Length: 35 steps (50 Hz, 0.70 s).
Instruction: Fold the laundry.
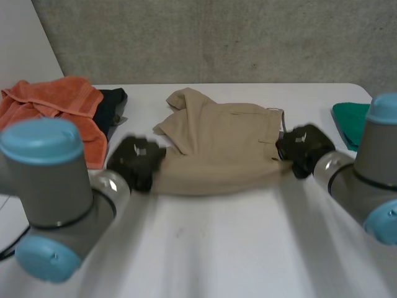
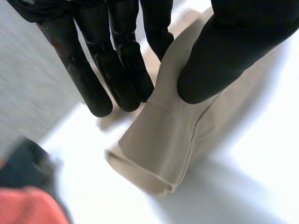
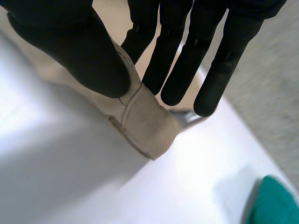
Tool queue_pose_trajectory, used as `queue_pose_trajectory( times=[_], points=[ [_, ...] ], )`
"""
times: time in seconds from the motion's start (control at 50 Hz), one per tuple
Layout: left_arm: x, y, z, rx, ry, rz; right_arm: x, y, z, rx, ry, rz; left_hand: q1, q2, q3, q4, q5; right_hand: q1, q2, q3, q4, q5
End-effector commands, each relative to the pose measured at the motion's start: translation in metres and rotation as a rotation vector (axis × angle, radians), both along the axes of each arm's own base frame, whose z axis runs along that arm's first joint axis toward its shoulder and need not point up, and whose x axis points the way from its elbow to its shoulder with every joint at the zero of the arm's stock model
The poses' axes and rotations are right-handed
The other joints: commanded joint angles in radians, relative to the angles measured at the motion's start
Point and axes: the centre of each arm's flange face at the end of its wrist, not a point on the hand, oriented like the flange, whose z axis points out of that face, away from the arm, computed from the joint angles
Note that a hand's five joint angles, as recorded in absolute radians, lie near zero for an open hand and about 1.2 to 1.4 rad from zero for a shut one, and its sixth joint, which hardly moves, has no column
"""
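Tan trousers (image 1: 217, 149) lie folded across the middle of the white table (image 1: 205, 248). My left hand (image 1: 136, 160) pinches their left end, the leg hems; in the left wrist view the thumb (image 2: 224, 60) presses the tan cloth (image 2: 163, 144) against the straight fingers (image 2: 117, 70). My right hand (image 1: 302, 148) grips the right end at the waistband. In the right wrist view its thumb (image 3: 79, 51) clamps the waistband (image 3: 145, 121) against the fingers (image 3: 187, 60). Both ends look slightly raised off the table.
An orange towel (image 1: 53, 105) lies at the back left, with a dark garment (image 1: 111, 108) beside it. A green cloth (image 1: 348, 121) sits at the right edge. A grey wall runs behind the table.
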Motion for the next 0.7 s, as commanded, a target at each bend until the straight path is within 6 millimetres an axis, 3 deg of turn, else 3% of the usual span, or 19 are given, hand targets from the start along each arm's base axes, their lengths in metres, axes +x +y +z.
queue_pose_trajectory(
  times=[0.02, 0.08, 0.12, 0.18, 0.24, 0.28, 0.34, 0.46, 0.48, 0.56, 0.62, 0.7],
  points=[
    [0.005, 0.038, -0.018, 0.09, -0.059, -0.049, -0.01, 0.019, -0.022, 0.07, 0.086, 0.019, 0.263, 0.199, 0.203, 0.196, 0.213, 0.28, 0.22, 0.205, 0.196, 0.192],
    [0.007, 0.064, 0.0, 0.083, -0.072, -0.091, -0.017, 0.037, -0.004, 0.063, 0.136, 0.036, 0.263, 0.199, 0.203, 0.196, 0.213, 0.28, 0.22, 0.205, 0.196, 0.192],
    [0.016, 0.092, 0.015, 0.115, -0.101, -0.128, -0.023, 0.052, 0.004, 0.084, 0.187, 0.06, 0.263, 0.199, 0.203, 0.196, 0.213, 0.28, 0.22, 0.205, 0.196, 0.192],
    [0.032, 0.125, 0.024, 0.209, -0.172, -0.167, -0.036, 0.082, 0.011, 0.168, 0.307, 0.111, 0.263, 0.199, 0.203, 0.196, 0.213, 0.28, 0.22, 0.205, 0.196, 0.192],
    [0.045, 0.145, 0.027, 0.289, -0.229, -0.184, -0.051, 0.104, 0.011, 0.262, 0.388, 0.14, 0.263, 0.199, 0.203, 0.196, 0.213, 0.28, 0.22, 0.205, 0.196, 0.192],
    [0.054, 0.159, 0.026, 0.345, -0.28, -0.204, -0.057, 0.109, 0.013, 0.279, 0.41, 0.141, 0.263, 0.199, 0.203, 0.196, 0.213, 0.28, 0.22, 0.205, 0.196, 0.192],
    [0.05, 0.167, 0.025, 0.338, -0.298, -0.253, -0.058, 0.106, 0.013, 0.248, 0.391, 0.135, 0.263, 0.199, 0.203, 0.196, 0.213, 0.28, 0.22, 0.205, 0.196, 0.192],
    [0.035, 0.145, 0.017, 0.257, -0.242, -0.229, -0.054, 0.097, 0.009, 0.184, 0.321, 0.12, 0.263, 0.199, 0.203, 0.196, 0.213, 0.28, 0.22, 0.205, 0.196, 0.192],
    [0.033, 0.137, 0.017, 0.24, -0.227, -0.209, -0.053, 0.097, 0.007, 0.185, 0.301, 0.113, -0.158, -0.222, -0.218, -0.225, -0.208, 0.28, 0.22, 0.205, 0.196, 0.192],
    [0.031, 0.113, 0.021, 0.188, -0.177, -0.157, -0.049, 0.095, 0.001, 0.206, 0.261, 0.108, -0.819, -0.883, -0.879, -0.886, -0.869, 0.28, 0.22, 0.205, 0.196, 0.192],
    [0.033, 0.094, 0.025, 0.156, -0.135, -0.105, -0.048, 0.093, -0.003, 0.211, 0.247, 0.107, -0.811, -0.875, -0.872, -0.878, -0.862, 0.28, 0.22, 0.205, 0.196, 0.192],
    [0.035, 0.049, 0.028, 0.058, -0.043, -0.04, -0.047, 0.091, -0.004, 0.193, 0.242, 0.104, -0.733, -0.796, -0.793, -0.799, -0.783, 0.28, 0.22, 0.205, 0.196, 0.192]
  ],
)
